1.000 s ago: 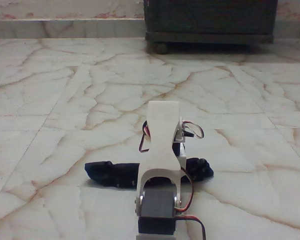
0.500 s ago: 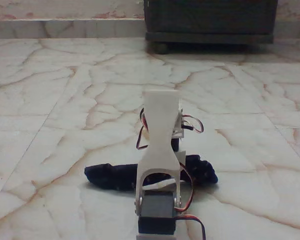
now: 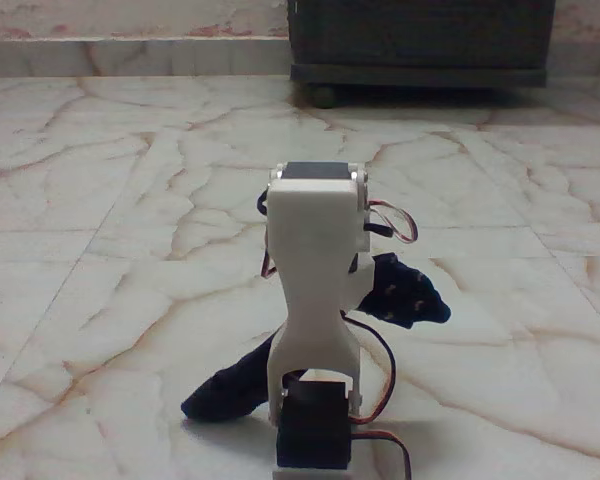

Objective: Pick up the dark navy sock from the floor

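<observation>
Spreading across the whole fixed view, the floor (image 3: 110, 200) is showing glossy cream-white marble tiles, crossed by brown-orange veins and thin straight grout lines. At twelve to one o'clock a dark cabinet (image 3: 420, 40) is standing on the tiles, boxy and matte, with a round foot (image 3: 323, 96) showing under its near left corner. Behind it a pale marble skirting (image 3: 130, 55) is running along the base of the wall.

Rising from six o'clock toward the centre, the white robot arm (image 3: 315, 260) is presenting a smooth, flat plastic link that is narrowing at its waist, with black servo blocks at its top and bottom and thin red, white and black wires (image 3: 385, 355) looping off its right side.

Draping behind that link, the dark navy sock (image 3: 405, 292) is hanging limp and soft, its rounded upper end lifted at three o'clock of the arm, its long lower end slanting down to touch the floor at seven o'clock. The fingers are mostly behind the arm, and they are clenched on the fabric.
</observation>
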